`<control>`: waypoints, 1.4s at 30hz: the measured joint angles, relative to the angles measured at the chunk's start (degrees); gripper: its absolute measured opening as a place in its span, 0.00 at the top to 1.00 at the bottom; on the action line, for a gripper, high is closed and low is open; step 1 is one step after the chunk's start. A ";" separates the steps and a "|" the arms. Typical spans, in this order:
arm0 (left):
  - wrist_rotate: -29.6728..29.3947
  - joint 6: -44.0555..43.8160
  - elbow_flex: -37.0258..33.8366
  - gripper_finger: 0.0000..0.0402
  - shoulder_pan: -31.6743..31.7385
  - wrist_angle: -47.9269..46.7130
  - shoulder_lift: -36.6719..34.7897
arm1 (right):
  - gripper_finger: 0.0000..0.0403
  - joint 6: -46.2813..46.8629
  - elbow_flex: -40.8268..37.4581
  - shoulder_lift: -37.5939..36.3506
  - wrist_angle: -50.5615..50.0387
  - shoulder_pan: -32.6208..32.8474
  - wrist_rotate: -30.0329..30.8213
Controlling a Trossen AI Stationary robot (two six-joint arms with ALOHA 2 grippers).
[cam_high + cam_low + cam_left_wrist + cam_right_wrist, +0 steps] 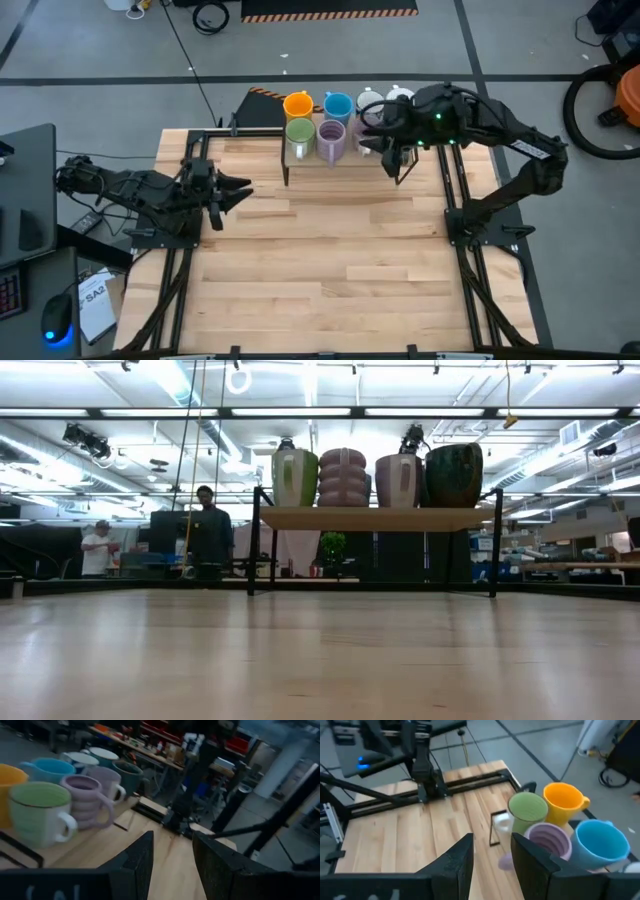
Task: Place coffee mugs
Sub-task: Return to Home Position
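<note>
Atop shelf (375, 518), far edge of worktop (320, 260): mugs (300, 132) clustered. At shelf's right end, right gripper (492, 840), jaws part open, empty; left gripper (172, 837) well apart from shelf, likewise. Likely homing; next, retract right without clipping mugs.

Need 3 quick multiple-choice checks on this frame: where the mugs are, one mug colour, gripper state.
1. The mugs stand: A on the shelf; B on the floor; C in a box.
2. The mug beside the orange mug in the back row is: A red; B blue; C silver.
3. The left gripper and right gripper are: A both open and empty; B both shut on mugs; C left shut on a spoon.

1 A: the low view shows them lined up on the shelf board.
2 B: from above, the blue mug sits right next to it.
3 A: each wrist view shows the fingers apart with nothing between them.
</note>
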 joint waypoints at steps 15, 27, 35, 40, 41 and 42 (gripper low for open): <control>-0.30 0.04 0.00 0.65 7.74 -3.50 -6.73 | 0.66 3.73 -38.54 -17.92 42.75 -2.63 -6.62; -0.57 -4.19 -11.81 0.65 9.40 3.11 -14.17 | 0.66 10.67 -60.52 -32.77 60.90 -4.16 -7.42; -3.78 -9.65 -22.36 0.65 9.40 7.89 -23.10 | 0.68 16.06 -73.82 -42.04 67.03 -4.39 -4.65; -4.80 -12.67 -30.29 0.65 9.40 15.39 -26.74 | 0.71 21.73 -82.60 -45.72 75.20 -4.39 -4.67; -4.76 -13.46 -31.62 0.65 9.40 16.50 -27.26 | 0.71 22.62 -84.11 -46.28 76.76 -4.39 -4.67; -4.80 -14.38 -32.91 0.65 9.40 17.18 -27.73 | 0.72 23.33 -85.49 -46.85 77.93 -4.39 -4.67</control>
